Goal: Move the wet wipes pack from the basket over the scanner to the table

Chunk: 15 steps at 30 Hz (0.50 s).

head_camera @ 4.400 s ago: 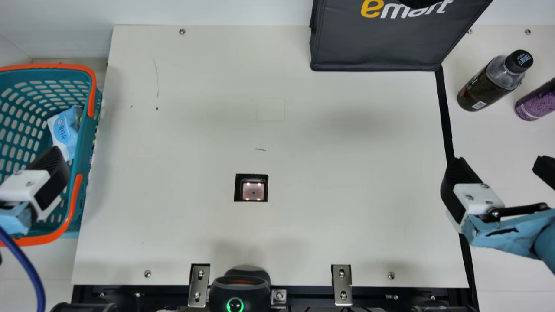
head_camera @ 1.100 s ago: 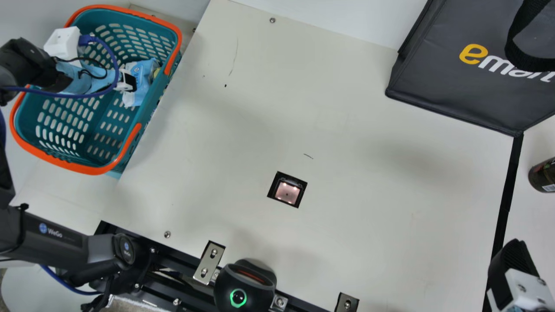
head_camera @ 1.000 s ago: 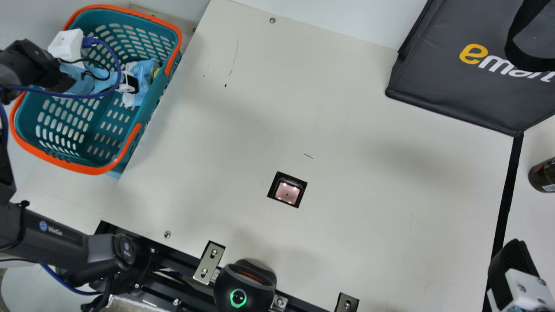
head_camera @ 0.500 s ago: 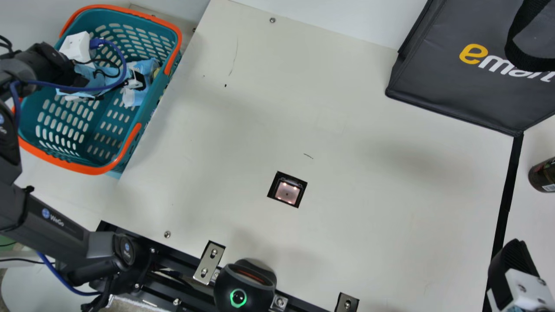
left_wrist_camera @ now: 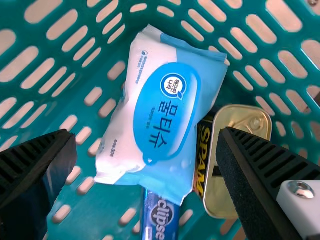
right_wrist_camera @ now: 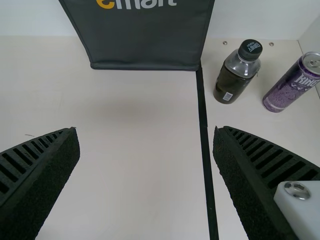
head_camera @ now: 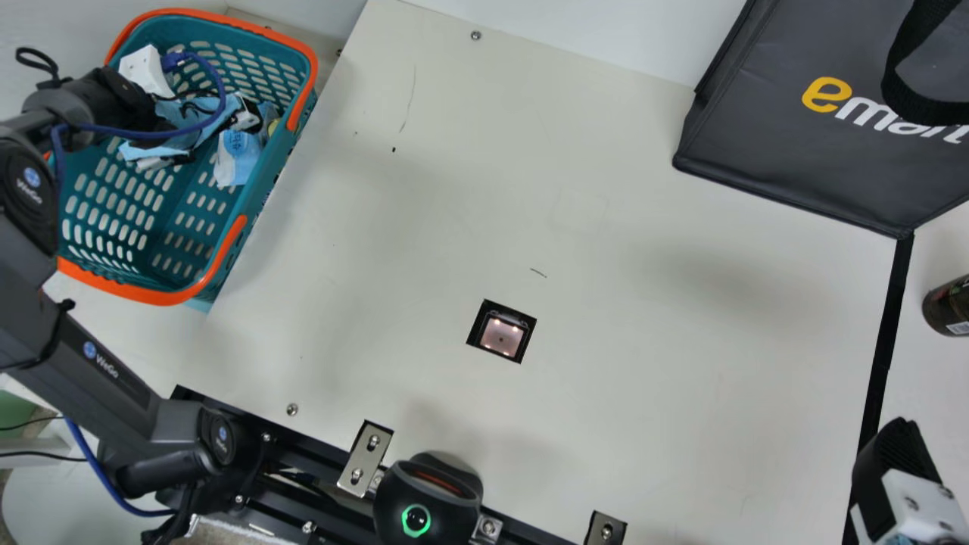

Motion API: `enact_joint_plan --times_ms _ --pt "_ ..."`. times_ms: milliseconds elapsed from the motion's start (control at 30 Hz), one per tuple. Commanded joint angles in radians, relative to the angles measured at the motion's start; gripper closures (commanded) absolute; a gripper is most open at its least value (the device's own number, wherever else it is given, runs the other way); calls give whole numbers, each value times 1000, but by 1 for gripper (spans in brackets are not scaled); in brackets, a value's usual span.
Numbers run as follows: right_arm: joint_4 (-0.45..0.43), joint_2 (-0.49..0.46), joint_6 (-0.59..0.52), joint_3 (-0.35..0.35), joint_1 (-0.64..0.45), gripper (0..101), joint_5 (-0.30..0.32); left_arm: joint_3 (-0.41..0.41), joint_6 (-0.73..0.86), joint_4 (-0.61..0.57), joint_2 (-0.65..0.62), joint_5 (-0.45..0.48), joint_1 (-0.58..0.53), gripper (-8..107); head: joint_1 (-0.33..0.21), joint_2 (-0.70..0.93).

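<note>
Well, our left gripper [head_camera: 219, 135] hangs down inside the basket [head_camera: 140, 292]. In the left wrist view, the left gripper [left_wrist_camera: 147, 134] has its two ribbed fingers spread wide, with the wet wipes pack [left_wrist_camera: 160, 110] showing in the gap between them, blue and white. The pack lies in the basket, one end over a blue packet [left_wrist_camera: 160, 217] and one long side against a rectangular tin [left_wrist_camera: 242, 170]; as far as we can make out from above, it may overlap the tin's edge a little.

Outside the basket, which stands at our left of the cream table [head_camera: 394, 227], we have the scanner [head_camera: 501, 337], a square window with pinkish light set in the tabletop. At the near edge sits a black device [head_camera: 428, 492] with a green ring of light. Over on our right is the right gripper [head_camera: 897, 462]; its own wrist view shows its fingers well apart too. The black bag [head_camera: 802, 151] is at the far edge. Past a black strip [right_wrist_camera: 204, 140], near the bag, we see a dark bottle [right_wrist_camera: 237, 75] and a purple can [right_wrist_camera: 292, 87] beside it.
</note>
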Motion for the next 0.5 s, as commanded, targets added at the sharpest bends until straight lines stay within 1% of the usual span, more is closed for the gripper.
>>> enact_joint_plan --times_ms 0,333,467 --pt "0 0 0 0 0 6 0 -11 -23 5 13 -5 -2 9 -29 2" --pt "0 0 0 0 0 6 0 -61 -132 45 78 -24 -20 9 -29 2" --pt "0 0 0 0 0 6 0 -72 -184 82 96 -30 -25 9 -29 2"
